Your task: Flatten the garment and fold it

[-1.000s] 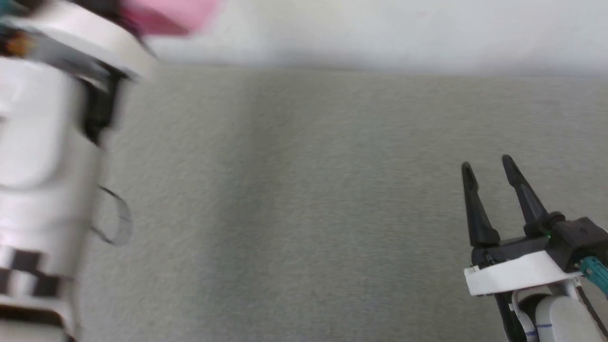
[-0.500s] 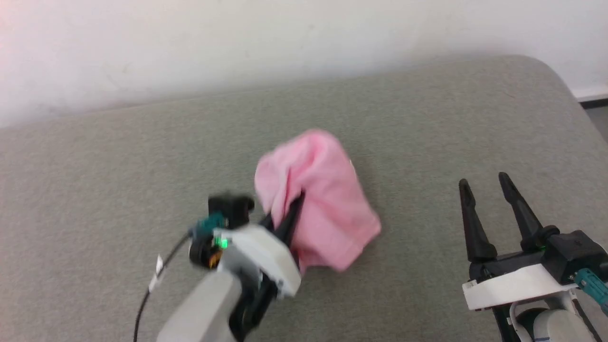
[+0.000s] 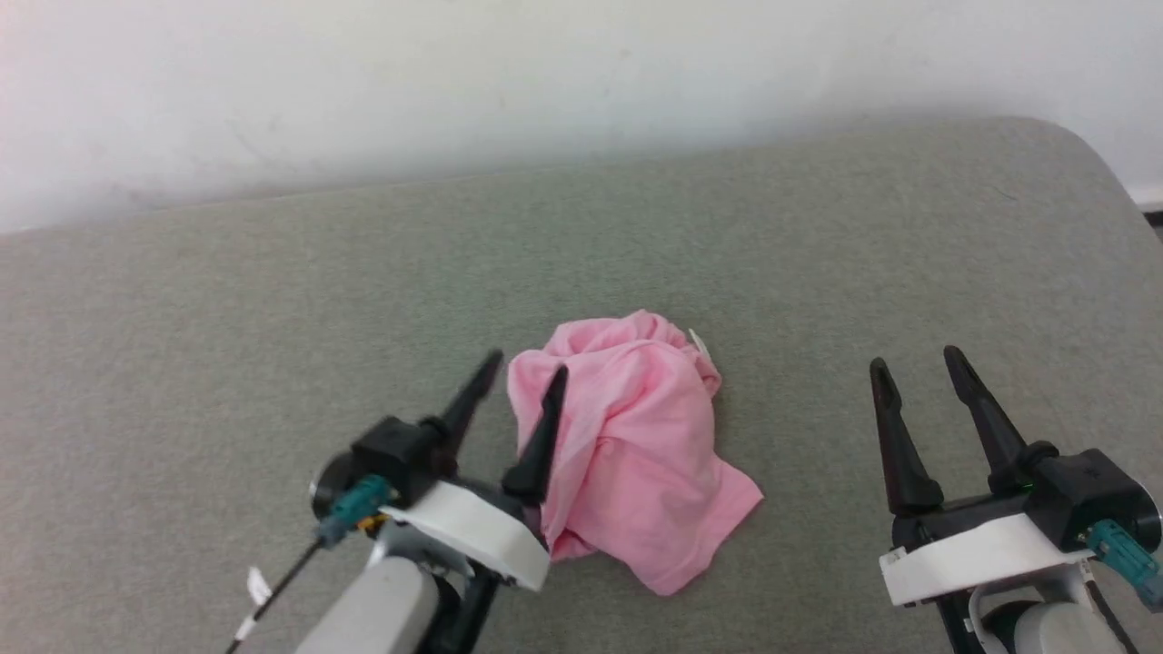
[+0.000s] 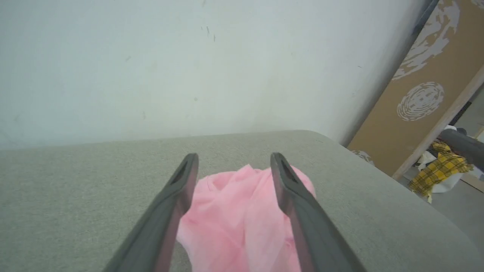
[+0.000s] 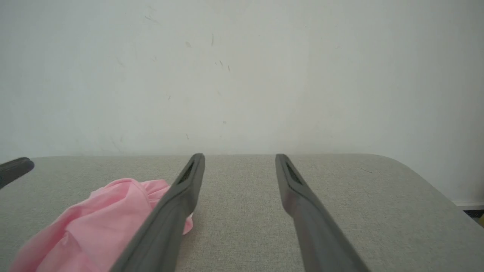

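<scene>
In the head view the pink garment (image 3: 636, 454) lies in a crumpled heap near the middle of the grey cloth-covered table (image 3: 273, 318), with a small white tag (image 3: 698, 341) at its far edge. The left pincer (image 3: 528, 363) stands open at the heap's left side. One finger overlaps the fabric, and whether it touches cannot be told. The right pincer (image 3: 914, 357) is also open and holds nothing, well apart from the garment on the right. In the left wrist view the two spread fingers of the left pincer (image 4: 234, 155) frame the garment (image 4: 234, 211), which lies bunched between and beyond them. A brown panel (image 4: 427, 98) with pale swirls leans past the table's rounded corner, with a yellow plaid cloth (image 4: 438, 170) near it. In the right wrist view the right pincer (image 5: 239, 155) gapes over bare table (image 5: 378, 211). The garment (image 5: 94, 219) lies to its left, and a dark fingertip (image 5: 15, 168) shows at the left edge.
</scene>
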### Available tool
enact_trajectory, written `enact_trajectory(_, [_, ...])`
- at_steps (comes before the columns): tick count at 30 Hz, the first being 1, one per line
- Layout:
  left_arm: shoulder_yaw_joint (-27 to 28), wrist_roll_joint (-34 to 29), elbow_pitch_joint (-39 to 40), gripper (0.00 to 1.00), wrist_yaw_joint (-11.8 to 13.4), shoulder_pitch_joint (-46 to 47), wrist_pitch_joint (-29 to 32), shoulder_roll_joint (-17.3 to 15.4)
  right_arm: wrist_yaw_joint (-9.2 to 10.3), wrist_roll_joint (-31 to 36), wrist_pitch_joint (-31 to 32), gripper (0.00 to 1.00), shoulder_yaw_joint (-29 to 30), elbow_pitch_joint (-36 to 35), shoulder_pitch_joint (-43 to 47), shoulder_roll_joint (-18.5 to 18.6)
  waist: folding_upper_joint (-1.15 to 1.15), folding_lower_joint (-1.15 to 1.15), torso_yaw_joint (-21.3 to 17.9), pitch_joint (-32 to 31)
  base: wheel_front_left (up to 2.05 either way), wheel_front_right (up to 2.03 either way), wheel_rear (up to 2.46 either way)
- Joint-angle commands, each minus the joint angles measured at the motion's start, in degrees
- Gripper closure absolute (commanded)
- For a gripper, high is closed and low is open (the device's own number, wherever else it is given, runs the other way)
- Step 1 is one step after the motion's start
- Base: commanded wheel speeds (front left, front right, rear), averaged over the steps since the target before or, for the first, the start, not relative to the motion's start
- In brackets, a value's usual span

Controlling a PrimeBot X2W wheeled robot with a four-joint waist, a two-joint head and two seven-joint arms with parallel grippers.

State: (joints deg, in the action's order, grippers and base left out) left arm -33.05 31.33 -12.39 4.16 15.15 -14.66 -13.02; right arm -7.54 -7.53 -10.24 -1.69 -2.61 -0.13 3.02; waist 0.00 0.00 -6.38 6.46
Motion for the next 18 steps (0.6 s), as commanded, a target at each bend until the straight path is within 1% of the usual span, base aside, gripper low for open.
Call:
enact_trajectory(1, [1.94,-1.43,3.01,0.0,0.37,-1.12,-0.28,-0.48,0.05,0.67,0.14,0.0,0.08,0.0,0.72,-0.14,0.0,0.0,2.01,-0.95,0.0,0.0,0.0])
enact_trajectory(3, [4.23,-2.3,5.94,0.0,0.57,-2.65,-0.3,-0.63,0.05,1.42,0.31,0.0,0.31,-0.04,0.94,-0.14,0.0,0.0,2.91,-1.45,0.0,0.0,0.0])
enact_trajectory(5, [7.7,-3.6,9.08,0.0,1.05,-3.81,-0.31,-0.59,0.05,1.81,0.57,0.0,0.43,-0.16,1.27,-0.14,0.0,0.0,3.76,-1.91,0.0,0.0,0.0])
enact_trajectory(8, [12.6,-5.62,11.29,0.0,2.27,-6.45,-0.32,-1.05,0.05,1.96,1.01,0.0,0.75,-0.38,1.98,-0.14,0.0,0.0,4.9,-2.73,0.0,0.0,0.0])
enact_trajectory(13, [18.81,-8.36,11.78,0.0,3.21,-11.1,-0.33,-3.11,0.05,2.28,2.17,0.0,1.3,-1.05,3.31,-0.14,0.0,0.0,6.5,-3.64,0.0,0.0,0.0])
enact_trajectory(18, [22.01,-9.85,11.19,0.0,3.44,-13.93,-0.33,-3.98,0.05,2.56,3.33,0.0,2.39,-1.34,4.16,-0.14,0.0,0.0,7.86,-4.05,0.0,0.0,0.0])
